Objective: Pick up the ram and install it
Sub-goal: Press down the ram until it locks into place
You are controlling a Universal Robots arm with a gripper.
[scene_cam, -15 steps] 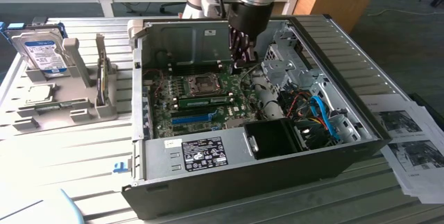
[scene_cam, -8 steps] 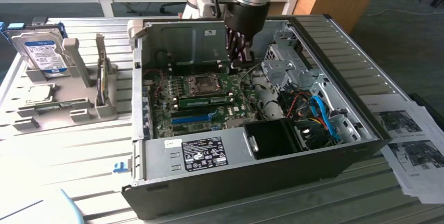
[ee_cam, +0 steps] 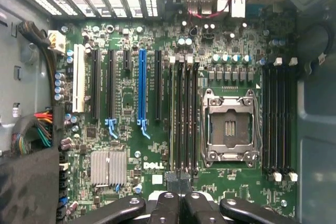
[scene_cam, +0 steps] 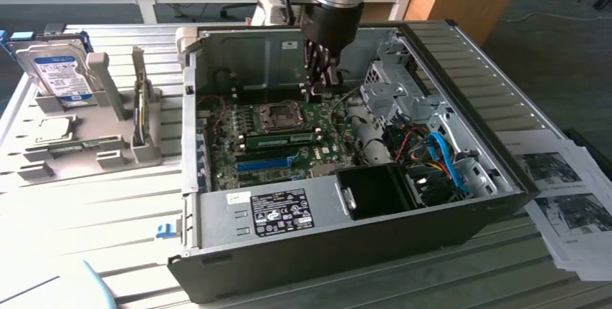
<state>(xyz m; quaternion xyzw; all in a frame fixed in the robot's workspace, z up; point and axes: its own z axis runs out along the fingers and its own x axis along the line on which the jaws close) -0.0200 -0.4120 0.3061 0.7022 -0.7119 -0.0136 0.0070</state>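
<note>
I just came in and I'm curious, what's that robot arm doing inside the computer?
The arm's gripper is shut and reaches down into the open computer case, just above the green motherboard. A ram stick already sits in a slot beside the empty processor socket. The hard drive stands outside in a holder.

— Where does the exterior view look from?
— High and off to one side, angled down at the open computer case [scene_cam: 354, 144]; it stands back.
— The wrist view?
— Close, straight down onto the motherboard [ee_cam: 157, 129]; both share it.
</note>
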